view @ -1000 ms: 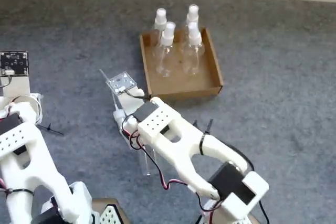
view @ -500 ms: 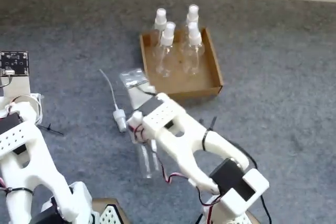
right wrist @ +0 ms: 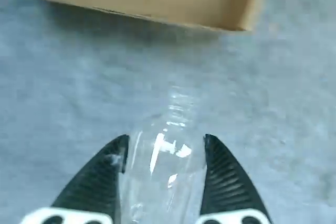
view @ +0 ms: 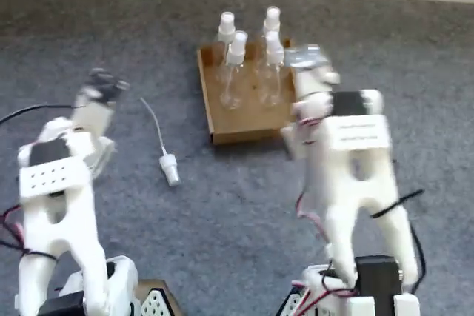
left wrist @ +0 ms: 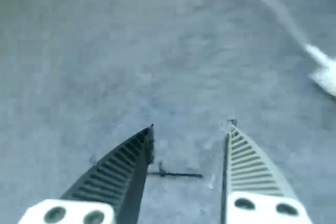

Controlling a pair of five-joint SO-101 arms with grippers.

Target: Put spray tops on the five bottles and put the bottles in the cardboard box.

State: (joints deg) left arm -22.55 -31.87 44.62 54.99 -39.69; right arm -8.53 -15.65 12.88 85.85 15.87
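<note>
The spray top [view: 169, 169] lay loose on the grey desk [view: 422, 79], left of the cardboard box [view: 209, 109]. Its long axis ran from the cap at the near end up along its thin tube [view: 152, 120] toward far left. It sat to the right of the left end effector [left wrist: 190, 128] and nearer than it, with a clear gap between the two. That end effector was about half open and held nothing, and a small black tie [left wrist: 176, 174] lay on the desk between its fingers. The left arm was plainly the closer one to the cap.

The right end effector [right wrist: 166, 142] was clamped on the fifth bottle [right wrist: 163, 174], clear and uncapped. The bottle's open neck pointed at the box's near wall, by the right near corner. Four capped bottles [view: 235, 72] stood in the far part of the box.

Half a second before, the right arm had stretched across the middle over the bottle, which lay on the desk. Since then it had swung right and carried the bottle off. The left arm, earlier tucked low at the left edge, had swung right, toward the spray top. The spray top had not shifted.
</note>
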